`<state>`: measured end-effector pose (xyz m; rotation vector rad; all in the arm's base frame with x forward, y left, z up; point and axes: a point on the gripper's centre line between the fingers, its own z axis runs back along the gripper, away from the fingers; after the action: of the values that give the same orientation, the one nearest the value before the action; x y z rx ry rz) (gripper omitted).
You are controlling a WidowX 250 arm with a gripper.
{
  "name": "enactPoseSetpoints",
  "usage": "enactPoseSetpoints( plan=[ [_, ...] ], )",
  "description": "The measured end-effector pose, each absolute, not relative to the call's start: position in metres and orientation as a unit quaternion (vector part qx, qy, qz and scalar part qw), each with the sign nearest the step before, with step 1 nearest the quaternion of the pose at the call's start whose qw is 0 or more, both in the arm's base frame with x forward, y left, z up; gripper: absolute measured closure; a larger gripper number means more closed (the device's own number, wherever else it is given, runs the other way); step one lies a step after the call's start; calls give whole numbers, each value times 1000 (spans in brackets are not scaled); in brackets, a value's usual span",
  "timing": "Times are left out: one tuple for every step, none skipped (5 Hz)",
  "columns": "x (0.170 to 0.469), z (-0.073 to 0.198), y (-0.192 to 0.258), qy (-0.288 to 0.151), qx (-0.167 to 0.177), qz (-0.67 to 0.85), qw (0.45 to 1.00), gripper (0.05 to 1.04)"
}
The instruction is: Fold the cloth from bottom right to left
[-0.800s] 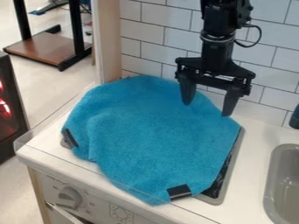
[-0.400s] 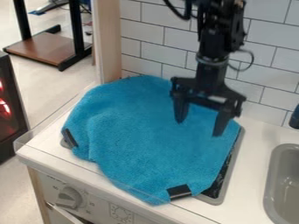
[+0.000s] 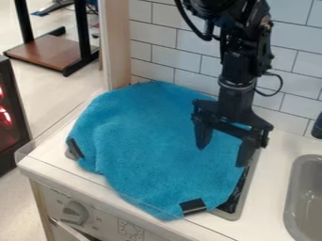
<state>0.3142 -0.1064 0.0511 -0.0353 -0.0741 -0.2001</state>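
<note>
One blue cloth [image 3: 151, 146] lies spread over the stove [image 3: 252, 181], a dark strip at its lower right edge and another at its left. The gripper [image 3: 220, 156] hangs over the cloth's right side — fingers wide apart, nothing between them — left of the sink [image 3: 290, 197].

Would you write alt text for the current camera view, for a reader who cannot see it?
A blue cloth lies spread over a toy stove top beside a grey sink. A black robot gripper, jaws open, hangs over the cloth's right side.
</note>
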Motion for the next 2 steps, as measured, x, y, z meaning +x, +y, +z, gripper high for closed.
enactPoseSetpoints(
  plan=[
    [302, 40, -116, -24, -11, -140, 990, 84],
    [292, 25, -119, -10, 4, -159, 987, 84]
  ],
)
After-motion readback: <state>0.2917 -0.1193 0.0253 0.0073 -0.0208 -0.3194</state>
